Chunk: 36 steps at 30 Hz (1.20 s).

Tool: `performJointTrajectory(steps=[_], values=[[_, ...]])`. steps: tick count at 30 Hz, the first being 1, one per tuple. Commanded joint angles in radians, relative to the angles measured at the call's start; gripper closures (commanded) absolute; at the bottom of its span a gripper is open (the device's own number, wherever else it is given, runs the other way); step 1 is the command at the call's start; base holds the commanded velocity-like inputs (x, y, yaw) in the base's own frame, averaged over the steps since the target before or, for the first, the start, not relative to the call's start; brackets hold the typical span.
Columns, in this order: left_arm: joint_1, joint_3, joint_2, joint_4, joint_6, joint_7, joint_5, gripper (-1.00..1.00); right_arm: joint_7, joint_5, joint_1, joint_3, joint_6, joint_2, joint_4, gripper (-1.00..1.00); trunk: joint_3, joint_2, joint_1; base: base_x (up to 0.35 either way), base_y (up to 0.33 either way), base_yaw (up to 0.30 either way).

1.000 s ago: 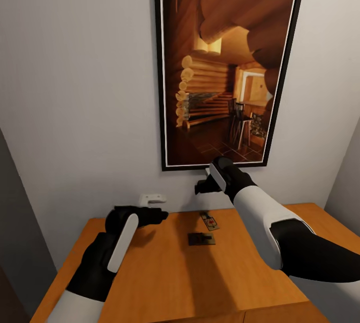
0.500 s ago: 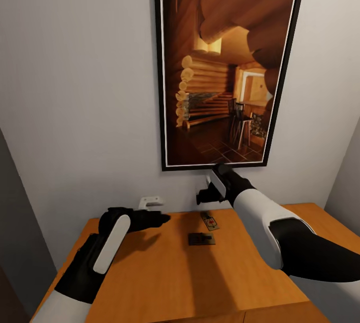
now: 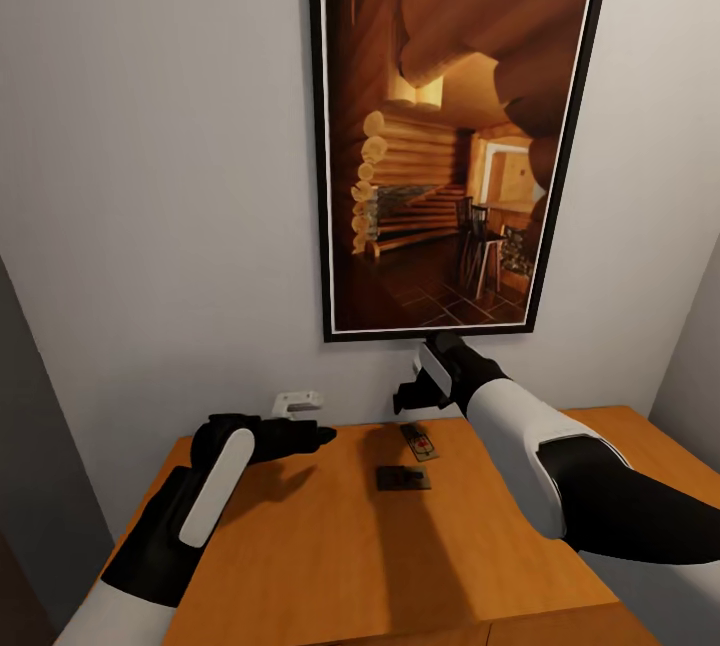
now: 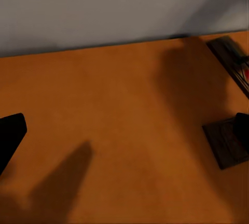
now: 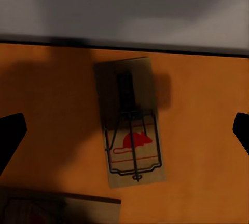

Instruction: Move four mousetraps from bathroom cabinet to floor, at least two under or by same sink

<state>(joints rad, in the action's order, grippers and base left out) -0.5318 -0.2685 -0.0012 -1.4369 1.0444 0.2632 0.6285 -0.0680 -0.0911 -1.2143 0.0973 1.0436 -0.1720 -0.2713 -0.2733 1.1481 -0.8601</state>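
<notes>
Left arm pulled back; both pincers (image 3: 318, 435) (image 3: 405, 396) spread above cabinet (image 3: 330, 546), mousetraps (image 5: 132, 125).

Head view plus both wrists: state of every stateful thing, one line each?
Rear mousetrap: flat on the cabinet top, near the wall, ungripped.
Front mousetrap: flat on the top, ungripped.
Right gripper: open, hovering above the rear mousetrap.
Left gripper: open, empty, over bare wood.
</notes>
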Motion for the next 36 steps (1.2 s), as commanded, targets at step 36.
performJointTrajectory(steps=[36], values=[[0.000,-0.006,-0.003,-0.011,0.001,0.015,-0.002,-1.00,-0.006,-0.010,-0.001,0.007,0.004,0.000,0.001,-1.00,-0.001,0.001,0.000,0.000,0.000,0.000]])
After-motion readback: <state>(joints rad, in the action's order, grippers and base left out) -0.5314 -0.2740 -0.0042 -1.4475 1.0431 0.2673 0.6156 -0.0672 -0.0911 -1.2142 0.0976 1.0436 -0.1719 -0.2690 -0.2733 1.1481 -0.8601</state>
